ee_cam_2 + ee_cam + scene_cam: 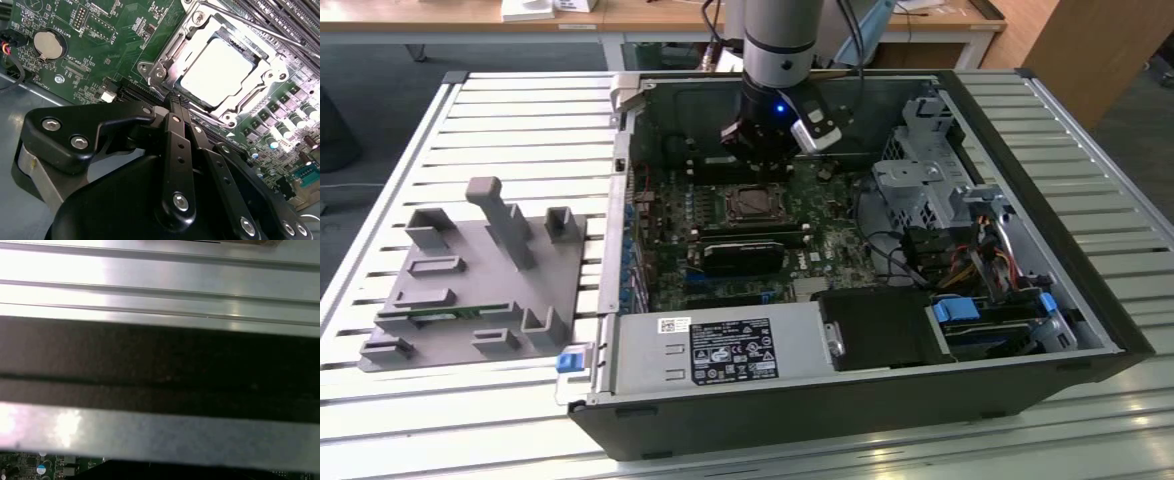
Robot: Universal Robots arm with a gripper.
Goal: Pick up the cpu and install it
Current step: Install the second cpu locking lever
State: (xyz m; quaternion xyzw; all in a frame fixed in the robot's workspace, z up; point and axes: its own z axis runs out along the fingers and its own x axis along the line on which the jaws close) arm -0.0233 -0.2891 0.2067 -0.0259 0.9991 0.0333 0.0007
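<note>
The open computer case (854,250) lay on its side on the slatted metal worktop (520,130), and everything else is placed from it. Inside the case, on the green motherboard (720,250), the cpu (220,72) sat in the socket frame (167,62); in the second wrist view its pale silver top showed flat within the metal bracket, with the frame's screws at the corners around it. In the exterior view the socket (754,203) appeared as a dark square near the middle of the board, with a black card (747,252) just beside it toward the case's front edge.

The gripper (758,150) hung over the motherboard, just above the socket and toward the back wall of the case. In the second wrist view its black fingers (175,150) lay pressed together with no gap between them, and nothing was pinched there; their tips pointed at the near edge of the socket frame, close to it but apart from the cpu. A round coin battery (49,45) sat on the board well to one side of the socket.

Outside the case, on the exterior view's left, a grey tray (467,280) with upright posts rested on the worktop. The grey power supply (720,355) filled the case's near corner, beside the drive cage (934,180) and cables (981,265).
</note>
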